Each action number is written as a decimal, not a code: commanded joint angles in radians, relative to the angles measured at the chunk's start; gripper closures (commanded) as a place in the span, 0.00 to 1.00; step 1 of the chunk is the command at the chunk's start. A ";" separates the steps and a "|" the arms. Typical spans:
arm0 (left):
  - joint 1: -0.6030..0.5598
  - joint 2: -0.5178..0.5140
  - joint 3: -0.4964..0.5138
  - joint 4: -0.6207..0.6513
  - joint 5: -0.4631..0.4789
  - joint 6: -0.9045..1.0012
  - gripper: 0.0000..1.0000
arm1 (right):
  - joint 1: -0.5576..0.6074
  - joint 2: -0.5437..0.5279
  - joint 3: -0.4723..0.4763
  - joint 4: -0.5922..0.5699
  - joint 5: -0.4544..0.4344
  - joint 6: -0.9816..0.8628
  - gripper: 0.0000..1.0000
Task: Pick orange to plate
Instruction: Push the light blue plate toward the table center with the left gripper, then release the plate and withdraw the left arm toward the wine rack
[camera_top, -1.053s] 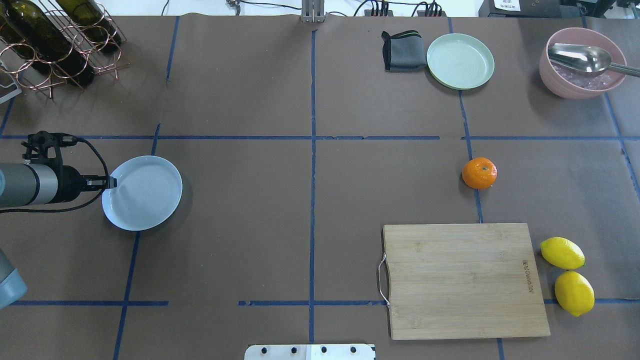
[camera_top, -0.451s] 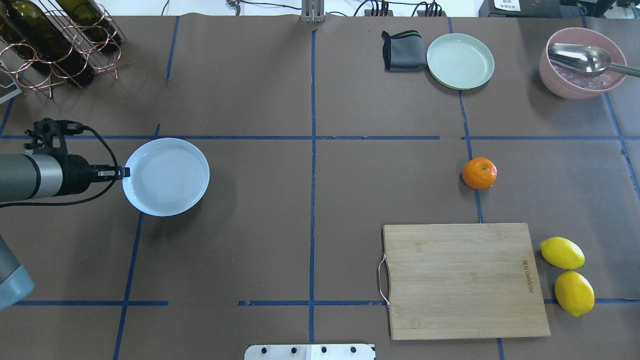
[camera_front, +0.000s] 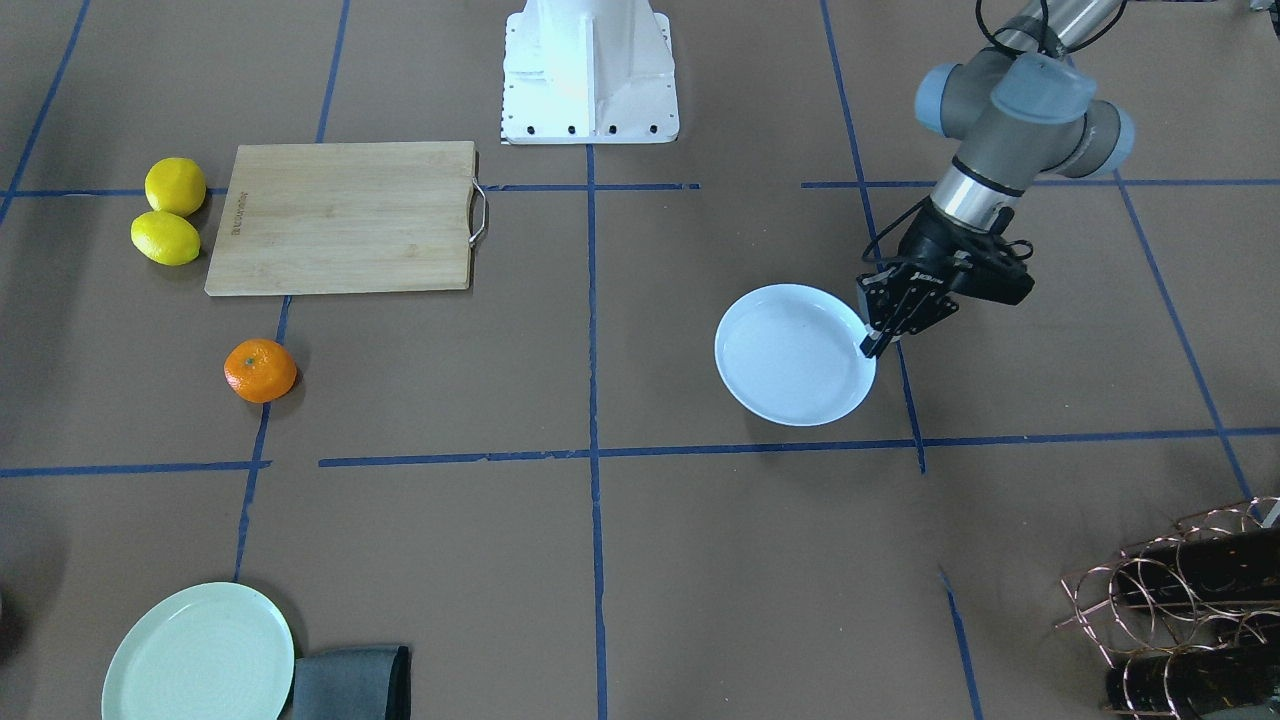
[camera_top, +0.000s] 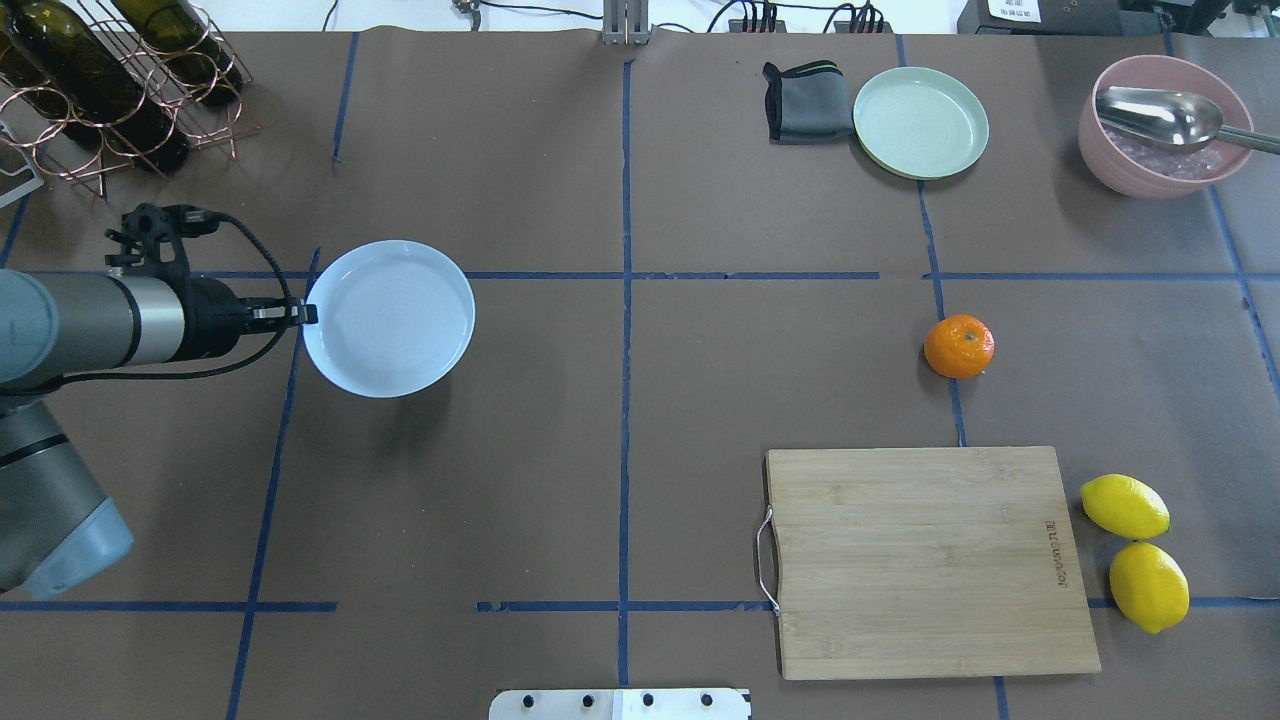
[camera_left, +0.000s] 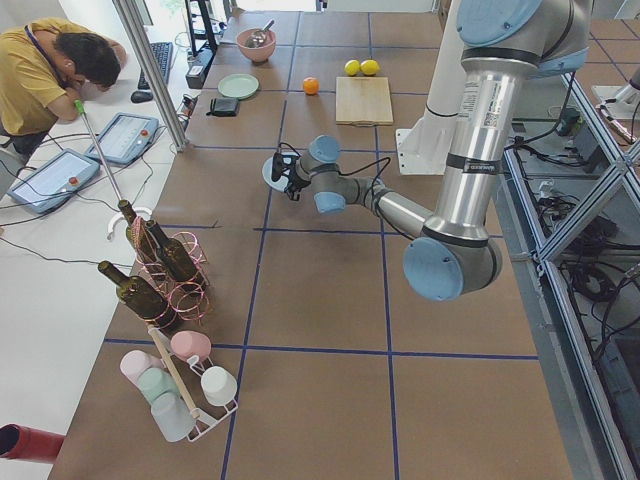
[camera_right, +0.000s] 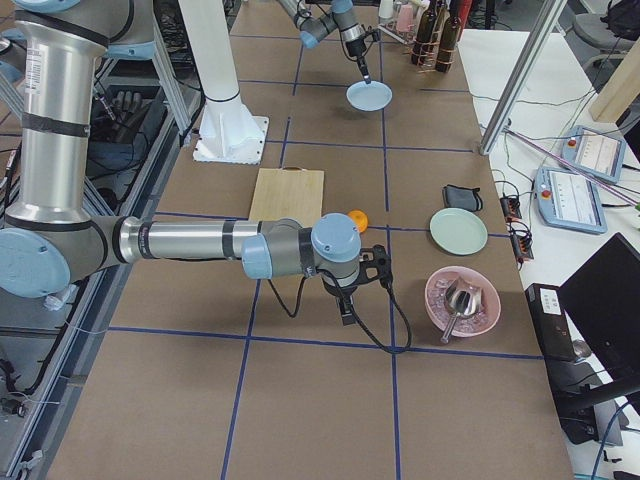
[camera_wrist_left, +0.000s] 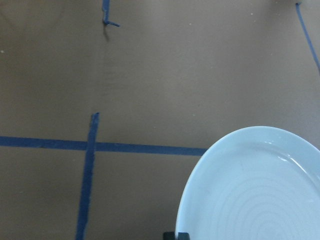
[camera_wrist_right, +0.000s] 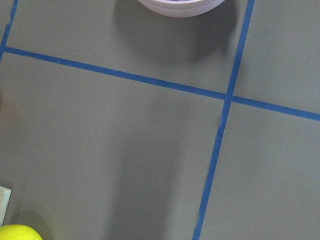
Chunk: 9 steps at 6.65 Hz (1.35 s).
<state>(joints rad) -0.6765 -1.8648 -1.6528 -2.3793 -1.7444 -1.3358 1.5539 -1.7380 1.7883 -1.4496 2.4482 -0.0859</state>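
Since half a second ago the left gripper has carried the plate farther from the robot and toward the table's middle; the orange has not shifted.

The left gripper's fingers are pinched on the plate's rim, on the side nearest the arm; the plate hangs roughly level, and its shadow falls offset on the brown paper, so it looks clear of the table; nothing lies in it.

The orange sits on the table on the robot's right side, on a strip of blue tape, stem dimple up; it is near the far edge of the board and well apart from the plate.

Two lemons lie touching each other just beside the board's right edge.

The right gripper shows in the right side view, low over the table between the orange and the bowl; whether its fingers are spread or together I cannot tell.
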 joint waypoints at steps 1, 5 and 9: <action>0.128 -0.213 0.131 0.080 0.107 -0.080 1.00 | 0.000 0.000 -0.004 0.000 0.000 0.000 0.00; 0.204 -0.258 0.165 0.081 0.112 -0.097 0.98 | 0.000 0.000 -0.010 0.000 0.000 0.000 0.00; 0.114 -0.238 0.084 0.198 0.010 0.126 0.00 | 0.000 0.015 0.002 0.005 -0.002 0.000 0.00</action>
<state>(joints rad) -0.5054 -2.1142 -1.5196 -2.2633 -1.6643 -1.3360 1.5539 -1.7304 1.7814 -1.4467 2.4468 -0.0856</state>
